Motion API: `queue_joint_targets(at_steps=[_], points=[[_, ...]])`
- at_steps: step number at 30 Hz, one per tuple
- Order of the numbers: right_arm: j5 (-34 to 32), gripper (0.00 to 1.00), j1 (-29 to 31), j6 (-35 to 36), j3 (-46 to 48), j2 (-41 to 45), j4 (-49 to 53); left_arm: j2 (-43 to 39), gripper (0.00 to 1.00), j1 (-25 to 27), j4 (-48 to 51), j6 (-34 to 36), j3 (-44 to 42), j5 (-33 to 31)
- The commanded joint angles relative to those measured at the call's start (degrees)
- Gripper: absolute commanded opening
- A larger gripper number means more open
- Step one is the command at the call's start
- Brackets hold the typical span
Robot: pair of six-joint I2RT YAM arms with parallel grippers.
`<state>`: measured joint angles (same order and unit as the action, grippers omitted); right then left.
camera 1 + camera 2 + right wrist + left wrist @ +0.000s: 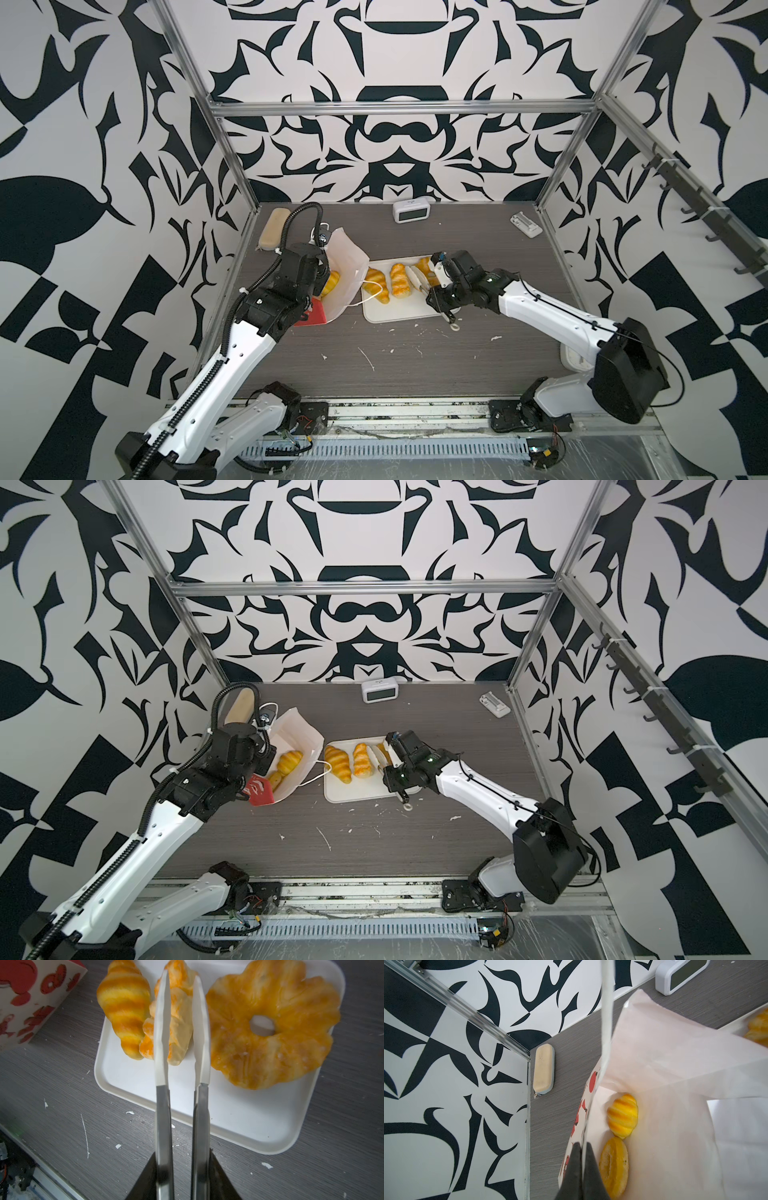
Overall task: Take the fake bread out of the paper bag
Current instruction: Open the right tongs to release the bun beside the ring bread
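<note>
Grey wood-grain table (415, 365) forms the floor of a cell with black-and-white patterned walls. In both top views the paper bag (347, 262) stands open at the left, white inside and red outside, just beside a white tray (399, 318). On the tray lie a croissant (377, 286), a braided roll (401, 281) and a big ring (424, 263) that the right arm mostly hides. Tongs (415, 279) reach in between the roll and the ring. A clock (409, 211) and a tan case (274, 228) sit near the back edge.

From the left wrist, the left gripper (582, 1148) is clamped tight on the bag's printed side wall. On the bag's bottom lie a striped roll (623, 1115) and a small ring (613, 1165), close together.

From the right wrist, the right gripper (182, 1154) squeezes the tongs' metal arms. Their white tips (161, 1022) stand a narrow gap apart over the braided roll; whether they touch it I cannot tell. The croissant and braided roll touch, and the big ring lies just beside them on the tray.
</note>
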<state>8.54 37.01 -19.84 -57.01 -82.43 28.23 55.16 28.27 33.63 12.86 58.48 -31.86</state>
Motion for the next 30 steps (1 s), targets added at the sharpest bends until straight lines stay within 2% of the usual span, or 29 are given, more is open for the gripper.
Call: queue_joint_targets(at_steps=[1,17,25,30], points=[[0.7,0.37,0.3,-0.6,-0.9,-1.5,-2.3,0.1,0.0,-0.2,-1.3,-1.2,-1.1,0.9],[-0.4,0.35,1.2,1.0,-5.6,-7.5,-3.4,0.0,0.0,-0.2,-1.9,-2.0,-2.1,1.9],[-2.1,0.36,1.2,-0.3,-2.0,-3.5,-3.4,-0.3,0.0,-0.2,-1.6,-2.1,-2.3,2.2],[-6.4,0.38,1.2,-0.6,-2.5,0.7,-0.9,0.0,0.0,-0.2,-1.6,-2.1,-2.0,2.8]])
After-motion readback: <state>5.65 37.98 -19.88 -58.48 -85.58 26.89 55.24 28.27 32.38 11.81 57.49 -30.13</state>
